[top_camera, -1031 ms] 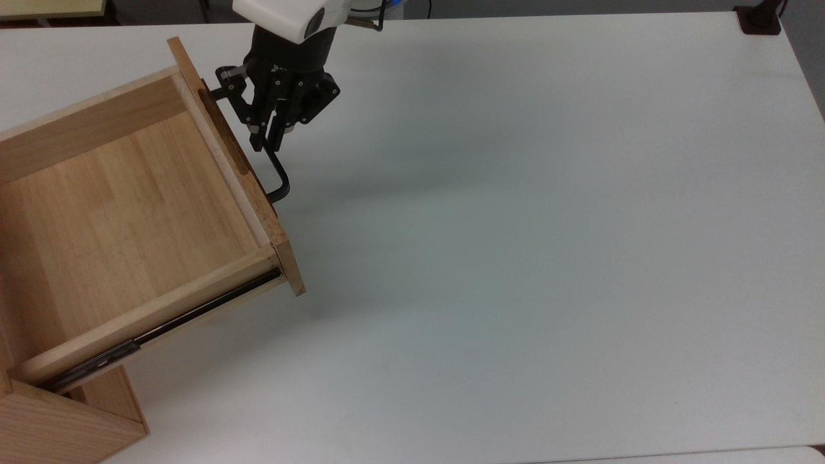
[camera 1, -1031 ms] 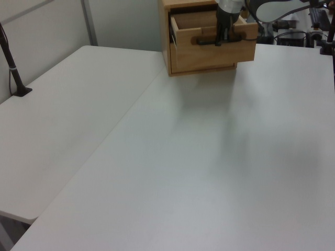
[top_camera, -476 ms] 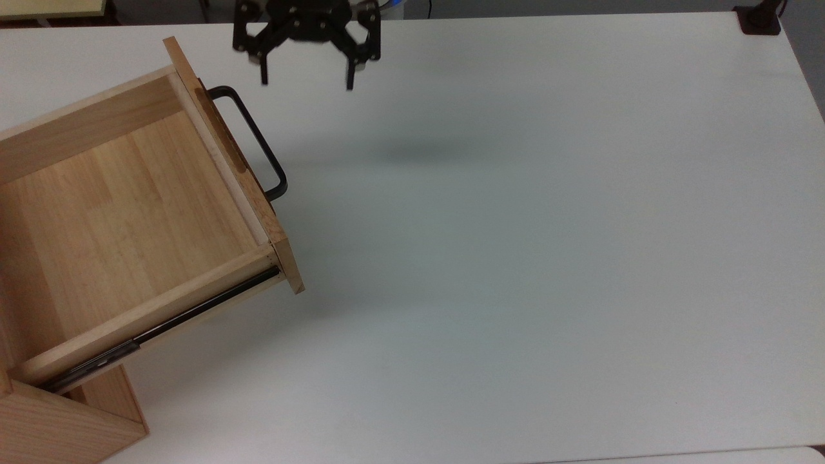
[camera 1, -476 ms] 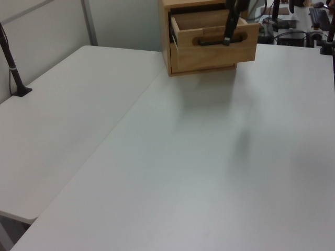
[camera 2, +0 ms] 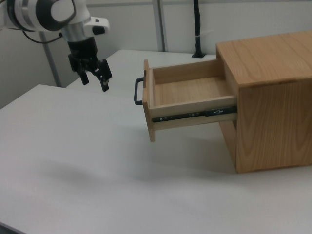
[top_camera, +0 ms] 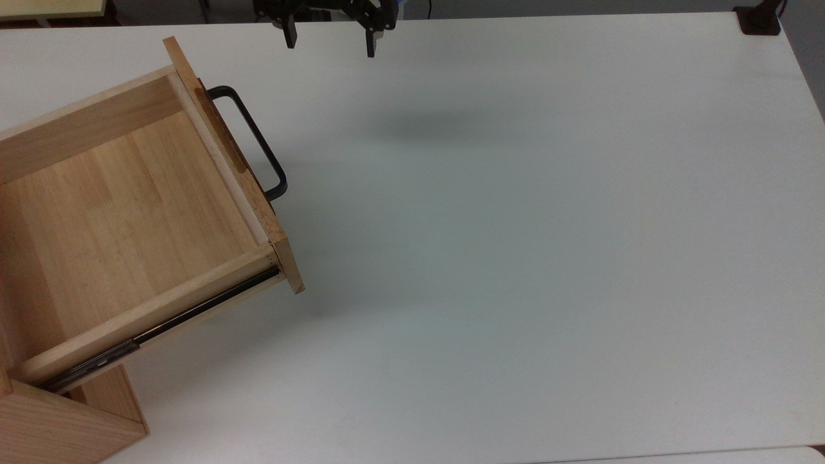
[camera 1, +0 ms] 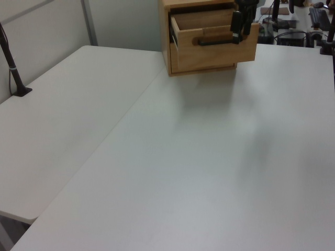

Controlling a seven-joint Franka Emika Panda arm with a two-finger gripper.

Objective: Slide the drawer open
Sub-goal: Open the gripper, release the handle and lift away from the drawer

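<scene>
The drawer (top_camera: pixel 129 212) stands pulled far out of the cabinet (camera 2: pixel 265 97), its plank bottom open to view and nothing lying in it; in the top view it reaches from the desk's left edge toward the middle, front panel slanted. The cabinet sits at the far end of the desk (top_camera: pixel 515 258) in the left view, and on the right view's right side. A dark rail (camera 2: pixel 195 115) runs along the drawer's side between front panel and cabinet. The black handle (top_camera: pixel 254 138) juts from the front panel, nothing touching it. The gripper (top_camera: pixel 329 35) hangs in the air near the desk's top edge in the top view, well apart from the handle and up and to the top view's right of it; its jaws are spread apart and hold nothing. In the right view the gripper (camera 2: pixel 95 80) is off the right view's left of the drawer front, above the desk, fingers pointing down, with the white arm (camera 2: pixel 44 14) rising behind it. In the left view the gripper (camera 1: pixel 239 23) overlaps the drawer front as seen from there. A faint shadow lies on the desk below it in the top view. A black post (camera 1: pixel 11 63) stands at the desk's left edge in the left view
</scene>
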